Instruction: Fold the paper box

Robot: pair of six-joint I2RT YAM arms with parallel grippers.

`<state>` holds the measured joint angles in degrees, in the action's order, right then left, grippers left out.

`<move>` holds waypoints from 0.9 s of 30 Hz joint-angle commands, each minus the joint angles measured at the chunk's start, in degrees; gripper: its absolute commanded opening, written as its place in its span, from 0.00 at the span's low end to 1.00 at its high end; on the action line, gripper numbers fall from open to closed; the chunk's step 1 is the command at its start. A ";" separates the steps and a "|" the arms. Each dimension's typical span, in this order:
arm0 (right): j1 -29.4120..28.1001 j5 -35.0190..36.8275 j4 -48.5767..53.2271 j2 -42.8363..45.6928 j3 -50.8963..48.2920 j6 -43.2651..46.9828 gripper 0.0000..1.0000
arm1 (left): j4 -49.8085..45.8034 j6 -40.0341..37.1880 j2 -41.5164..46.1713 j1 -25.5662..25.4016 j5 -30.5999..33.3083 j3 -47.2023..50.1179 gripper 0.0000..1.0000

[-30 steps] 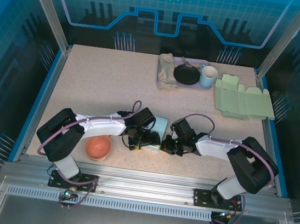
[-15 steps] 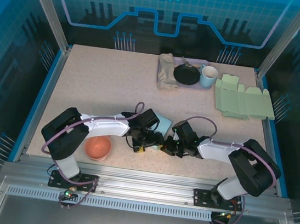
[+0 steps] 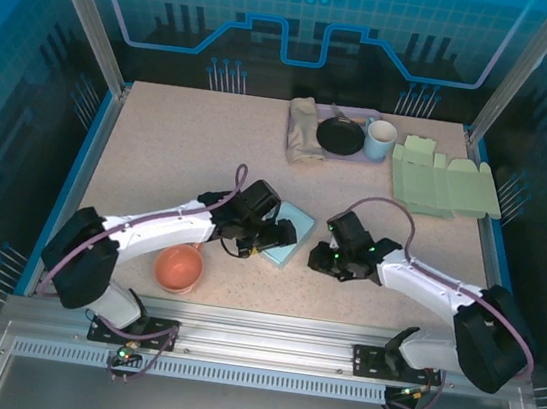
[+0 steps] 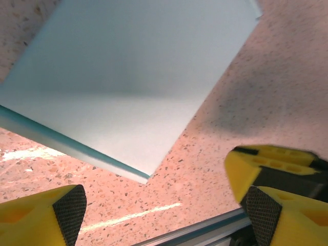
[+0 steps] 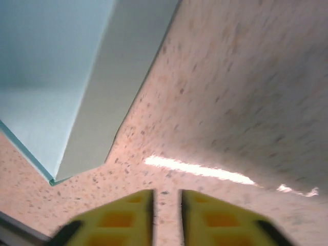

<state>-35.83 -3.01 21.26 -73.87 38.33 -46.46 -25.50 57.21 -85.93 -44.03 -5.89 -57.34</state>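
Note:
The paper box (image 3: 292, 229) is a light blue, closed, flat box lying on the speckled table near its middle. My left gripper (image 3: 269, 239) sits at the box's near left corner, open, and touches nothing. In the left wrist view the box (image 4: 128, 77) lies ahead of the left gripper (image 4: 164, 215), one corner pointing between the wide-set fingers (image 4: 64, 210). My right gripper (image 3: 332, 260) is a short way right of the box. In the right wrist view its jaws (image 5: 166, 210) stand slightly apart over bare table, with the box (image 5: 66, 87) ahead on the left.
An orange bowl (image 3: 178, 268) stands near the front edge by the left arm. At the back are a tray (image 3: 361, 116) with a cloth (image 3: 305, 130), a black pan (image 3: 340, 136) and a white mug (image 3: 380, 138). Flat green cardboard blanks (image 3: 443, 184) lie back right.
Both grippers have drawn back from the box, the right one moving right and parting its jaws a little. The box now lies free, slightly farther from the front edge.

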 commanded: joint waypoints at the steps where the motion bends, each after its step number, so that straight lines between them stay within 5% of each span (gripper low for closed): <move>1: 3.51 5.87 7.49 2.24 5.33 12.63 0.46 | 2.20 3.00 1.94 -0.05 2.44 4.80 0.86; 4: 5.65 3.11 5.70 -1.18 10.80 21.10 0.62 | 6.59 5.39 0.37 -0.01 1.72 6.29 0.85; 15: 9.12 -4.35 2.41 -25.90 31.13 35.58 0.65 | 12.55 8.78 -6.84 -0.01 4.52 5.40 0.79; 27: 11.06 -12.34 1.07 -33.78 31.34 36.62 0.65 | 11.79 7.70 -12.86 1.48 5.38 1.53 0.76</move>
<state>-25.43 -10.72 22.83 -106.24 69.12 -10.92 -12.97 65.87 -96.88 -43.44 -2.50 -53.76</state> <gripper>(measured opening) 0.652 0.760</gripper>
